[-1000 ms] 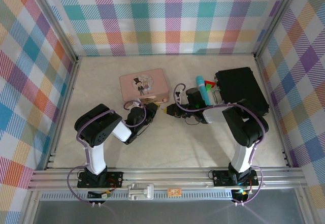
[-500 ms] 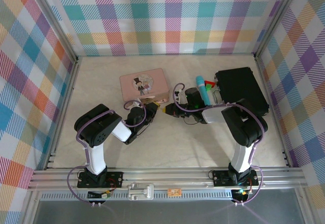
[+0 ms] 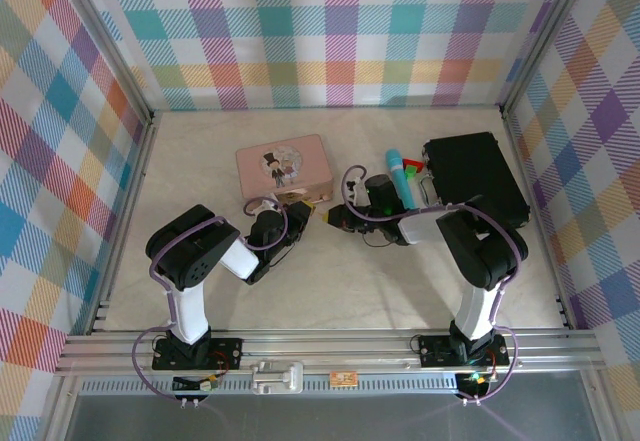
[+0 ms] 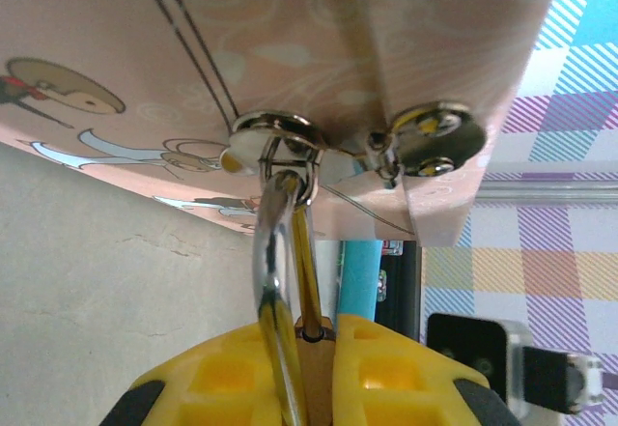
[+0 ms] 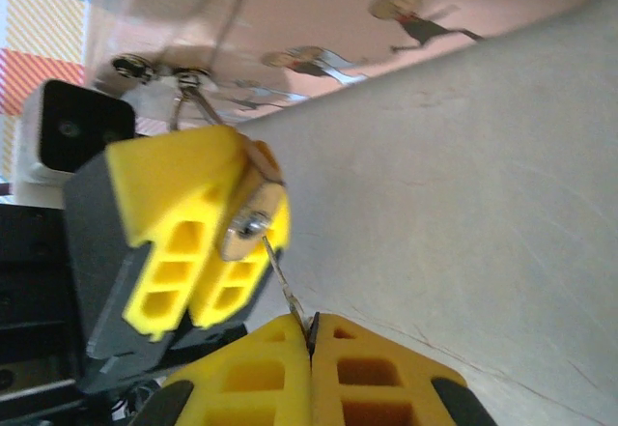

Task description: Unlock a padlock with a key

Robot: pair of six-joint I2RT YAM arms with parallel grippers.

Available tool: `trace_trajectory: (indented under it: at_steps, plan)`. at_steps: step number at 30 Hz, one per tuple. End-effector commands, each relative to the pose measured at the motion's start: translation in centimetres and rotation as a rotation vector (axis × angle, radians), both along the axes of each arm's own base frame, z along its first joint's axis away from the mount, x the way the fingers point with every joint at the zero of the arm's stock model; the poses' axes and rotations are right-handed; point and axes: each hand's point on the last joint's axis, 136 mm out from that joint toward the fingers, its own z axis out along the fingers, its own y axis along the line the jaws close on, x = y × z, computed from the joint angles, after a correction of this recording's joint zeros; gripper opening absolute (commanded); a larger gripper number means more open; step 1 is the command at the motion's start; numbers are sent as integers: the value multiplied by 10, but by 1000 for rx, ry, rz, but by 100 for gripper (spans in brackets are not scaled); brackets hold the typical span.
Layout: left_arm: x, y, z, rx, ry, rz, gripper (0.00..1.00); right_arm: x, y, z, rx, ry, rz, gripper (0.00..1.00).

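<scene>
Left end effector point(image 4: 311, 335): yellow fingers closed on the padlock point(image 4: 273, 252), brass body pinched between the pads. The silver shackle rises out of the grip and passes through the hasp ring point(image 4: 290, 152) on the front wall of the pink tin point(image 3: 283, 166), so the lock hangs at the tin's front right corner, just above the counter point(image 3: 330, 281).

Right end effector point(image 5: 311, 335): fingers pressed fully together, no gap between them, pinching the key point(image 5: 287, 289) by its near end. The key is a thin grey sliver angled up and to the left from the fingertips. Its far tip meets the silver keyway face on the underside of the padlock. From the right wrist view I cannot tell whether the tip sits inside the slot or only touches the face.

Overhead view: both end effectors meet nose to nose just in front of the tin's right corner, left arm reaching from the left, right arm from the right.

Teal tube point(image 3: 398, 173) lies behind the right arm's wrist. Black case point(image 3: 475, 176) sits right of it, near the right wall.
</scene>
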Motion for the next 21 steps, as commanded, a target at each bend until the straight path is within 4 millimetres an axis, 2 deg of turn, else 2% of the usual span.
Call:
trace_trajectory:
  at_steps: [1, 13, 21]
  plan:
    - [8, -7, 51, -94, -141, -13, 0, -4, -1, 2, 9, 6, -13, 0]
    - [7, -8, 49, -88, -139, -26, 0, -4, 10, 24, 41, -30, 28, 0]
    - [5, -12, 46, -92, -129, -44, 0, -1, 24, 20, 38, -31, 43, 0]
